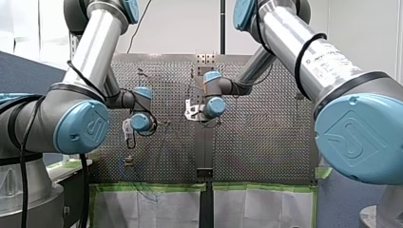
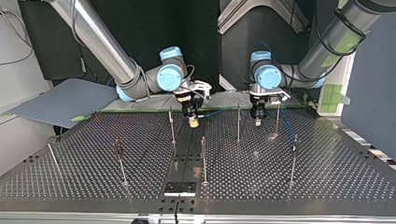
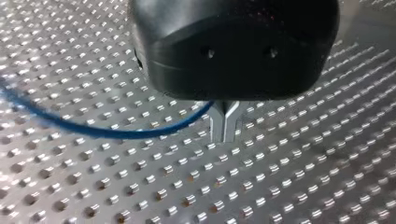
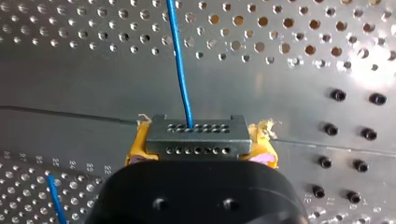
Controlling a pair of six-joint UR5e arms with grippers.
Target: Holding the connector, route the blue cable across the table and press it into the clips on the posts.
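Note:
In the right wrist view my right gripper [image 4: 198,145] is shut on a grey connector [image 4: 196,133], which sits between its yellow pads [image 4: 136,144]. The blue cable [image 4: 180,60] leaves the connector and runs ahead over the perforated table. In the left wrist view my left gripper [image 3: 224,127] has its metal fingers together, and the blue cable [image 3: 116,132] runs into the notch between them. In the top view my right gripper [image 2: 193,122] hangs near the middle and my left gripper [image 2: 258,122] to its right. The cable [image 2: 219,112] spans between them.
Several thin posts stand on the table [image 2: 327,177]: one [image 2: 172,126] beside my right gripper, one [image 2: 238,123] between the grippers, one [image 2: 277,121] just right of my left gripper. More posts [image 2: 203,158] [image 2: 293,158] [image 2: 120,161] stand nearer the camera.

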